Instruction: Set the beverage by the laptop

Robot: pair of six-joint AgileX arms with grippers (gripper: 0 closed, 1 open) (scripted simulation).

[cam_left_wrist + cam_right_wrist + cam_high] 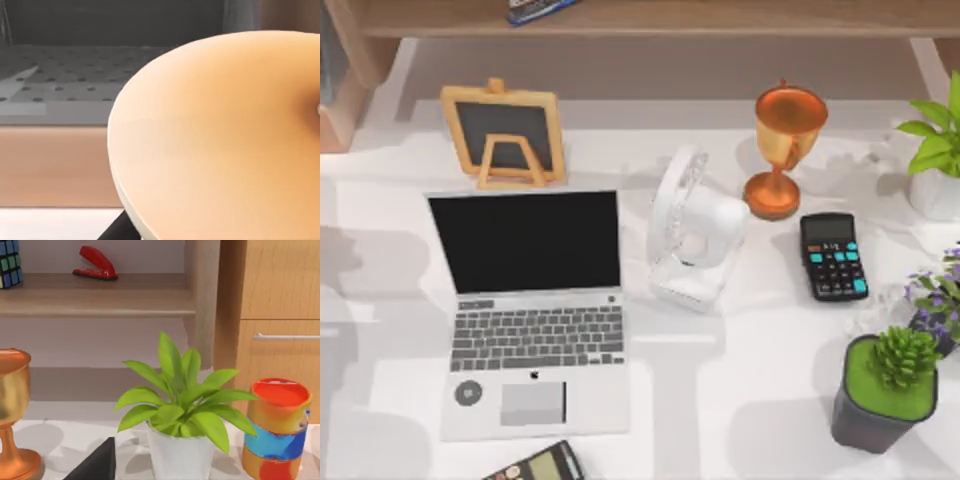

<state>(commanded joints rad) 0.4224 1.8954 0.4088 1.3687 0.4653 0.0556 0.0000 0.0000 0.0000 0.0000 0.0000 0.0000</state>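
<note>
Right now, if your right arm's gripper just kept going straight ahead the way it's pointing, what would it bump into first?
Probably the leafy plant in the white pot: it sits dead ahead in the right wrist view. The colourful can and the copper goblet stand off to either side. Depth is hard to judge, though.

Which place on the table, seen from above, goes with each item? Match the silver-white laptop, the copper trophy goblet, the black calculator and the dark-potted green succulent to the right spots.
Items:
1. silver-white laptop
2. copper trophy goblet
3. black calculator
4. dark-potted green succulent

Places:
A. near right corner
B. left half, screen open
C. far side, right of the white desk fan
D. right side, just nearer than the goblet

Pairs: 1-B, 2-C, 3-D, 4-A
</note>
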